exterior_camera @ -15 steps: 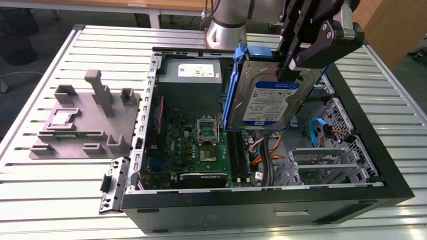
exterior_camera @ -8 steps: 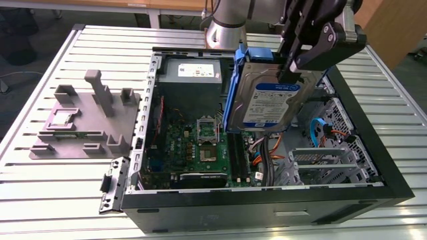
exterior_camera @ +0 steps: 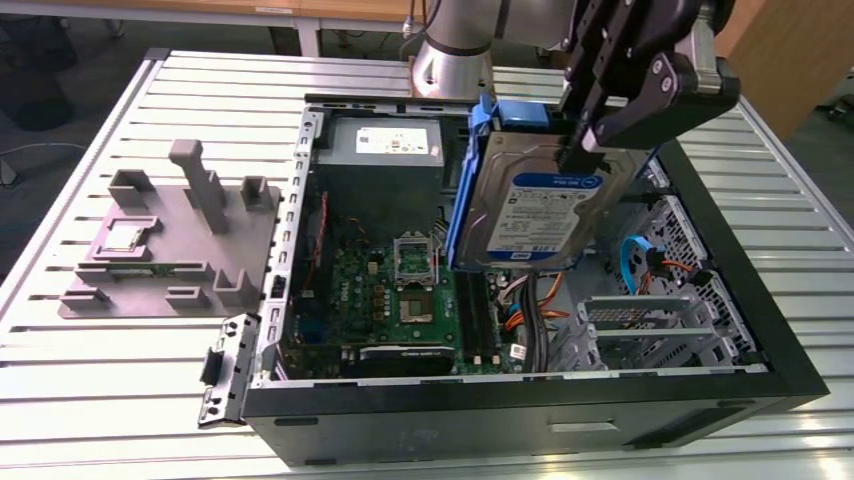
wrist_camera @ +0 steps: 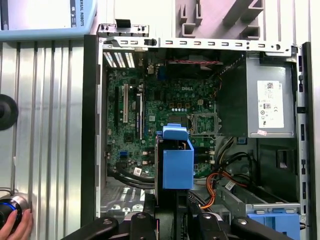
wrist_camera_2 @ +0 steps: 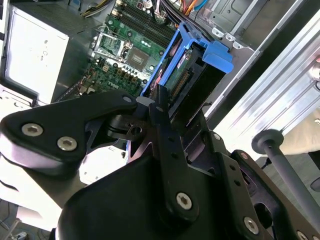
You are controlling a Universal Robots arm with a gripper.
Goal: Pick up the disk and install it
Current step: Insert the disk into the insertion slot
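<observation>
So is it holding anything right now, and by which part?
Yes: the gripper holds the disk by its upper end, pinched across the flat faces.

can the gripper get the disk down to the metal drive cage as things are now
Probably yes. The computer case lies open, and the gripper, shut on the disk, hangs above it. A blue cable beside the metal drive cage might snag.

Arm [exterior_camera: 447, 45] enters from the exterior view's top, wrist held high. Gripper [exterior_camera: 582, 156] points down at a slight tilt. Fingers [exterior_camera: 587, 125] clamped on the upper edge of the disk [exterior_camera: 541, 215], which hangs near-upright.
</observation>
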